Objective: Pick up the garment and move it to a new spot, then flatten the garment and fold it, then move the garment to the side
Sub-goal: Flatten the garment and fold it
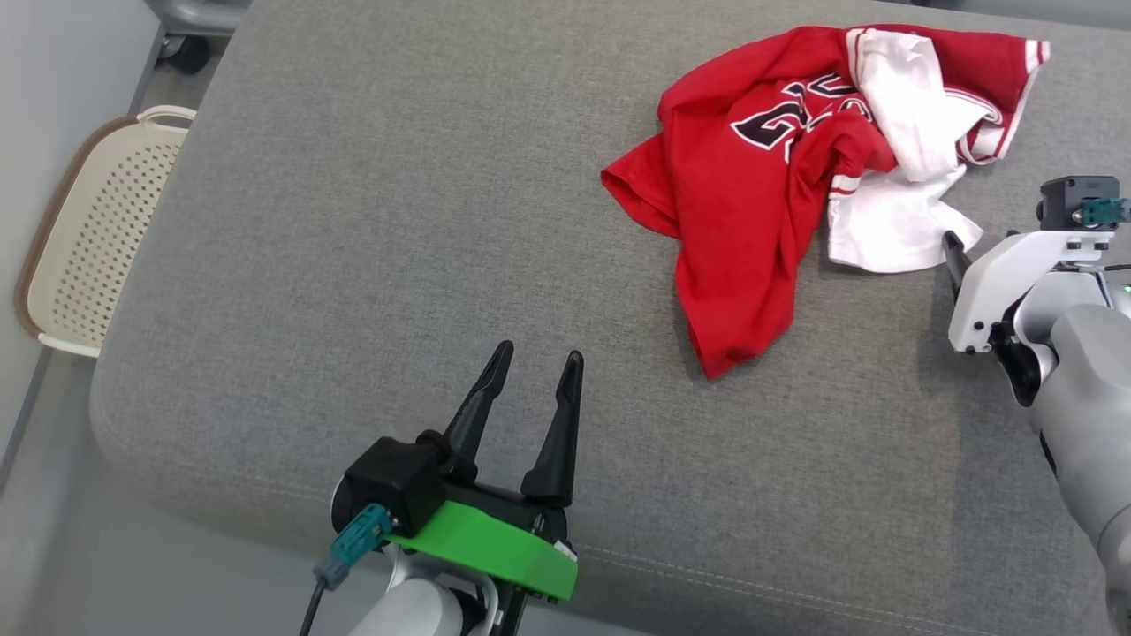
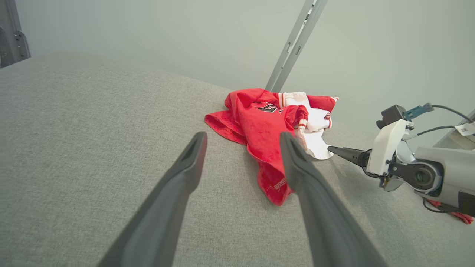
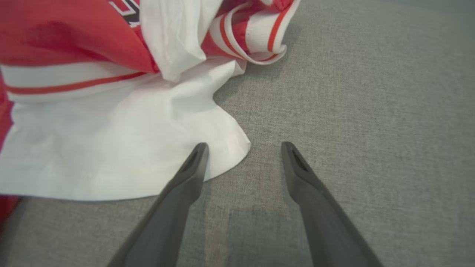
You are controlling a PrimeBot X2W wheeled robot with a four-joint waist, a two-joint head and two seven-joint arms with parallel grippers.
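A crumpled red and white jersey [image 1: 795,177] with black lettering lies on the grey cushion at the upper right. My right gripper [image 3: 245,148] stands open just beside the jersey's white lower corner [image 3: 226,148], one fingertip over the cloth edge, the corner's tip between the fingers. In the head view that gripper [image 1: 952,243] comes in from the right, only one dark finger visible. My left gripper [image 1: 539,358] is open and empty near the cushion's front edge, well left of the jersey [image 2: 267,126]. The left wrist view also shows the right gripper [image 2: 334,150] pointing at the white cloth.
The grey cushion [image 1: 398,265] has wide bare room across its left and middle. A cream perforated basket [image 1: 97,238] stands on the floor past the left edge. A grey metal post [image 2: 293,44] rises behind the jersey.
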